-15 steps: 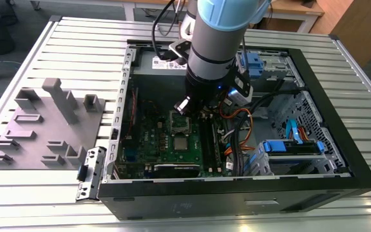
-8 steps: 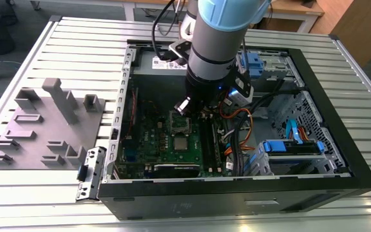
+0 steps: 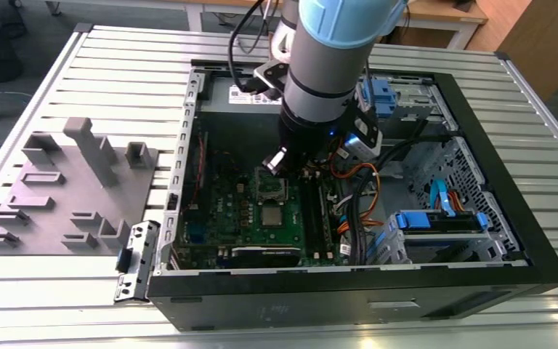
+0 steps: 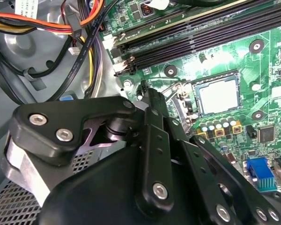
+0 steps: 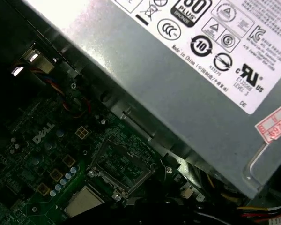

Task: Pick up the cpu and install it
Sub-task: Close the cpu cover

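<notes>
One open computer case is seen in the exterior view, with the green motherboard laid flat inside it. The gripper is held low over the board, just above the raised metal frame with the dark centre. The gripper is pressed together, and nothing is seen held in it. The cpu is found flat on the board just beside that frame, on the frame's far side from the gripper, toward the case's near wall. It is probably already seated. Being square, it offers no long axis.
</notes>
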